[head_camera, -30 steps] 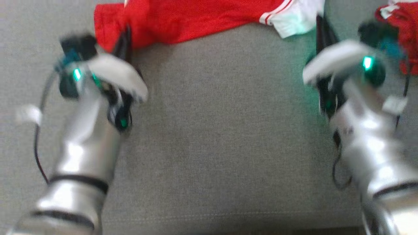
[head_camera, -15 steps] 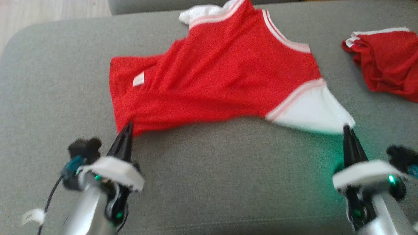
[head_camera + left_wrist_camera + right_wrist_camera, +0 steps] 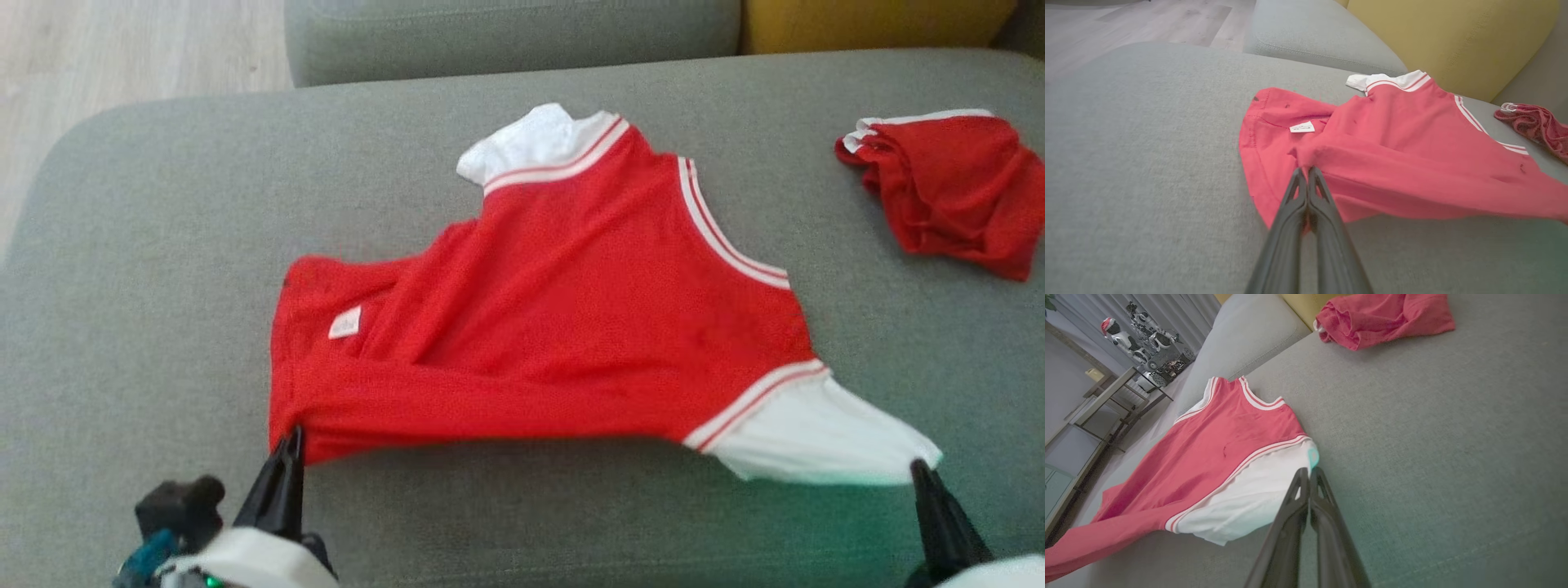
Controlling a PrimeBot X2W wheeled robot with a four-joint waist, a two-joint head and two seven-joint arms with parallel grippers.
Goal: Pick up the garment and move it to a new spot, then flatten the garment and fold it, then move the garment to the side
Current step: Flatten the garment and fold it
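Looking down from the head: garment (image 3: 571,310) lay spread on grey cushion (image 3: 163,245), left gripper (image 3: 290,437) and right gripper (image 3: 918,469) at its near edge. Left wrist: fingers (image 3: 1292,212) closed on red hem. Right wrist: fingers (image 3: 1294,510) closed on white sleeve tip; thin pinch, a tug could slip it.

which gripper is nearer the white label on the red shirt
Left. The left gripper grips the shirt corner nearest the label; the right gripper holds the far white sleeve.
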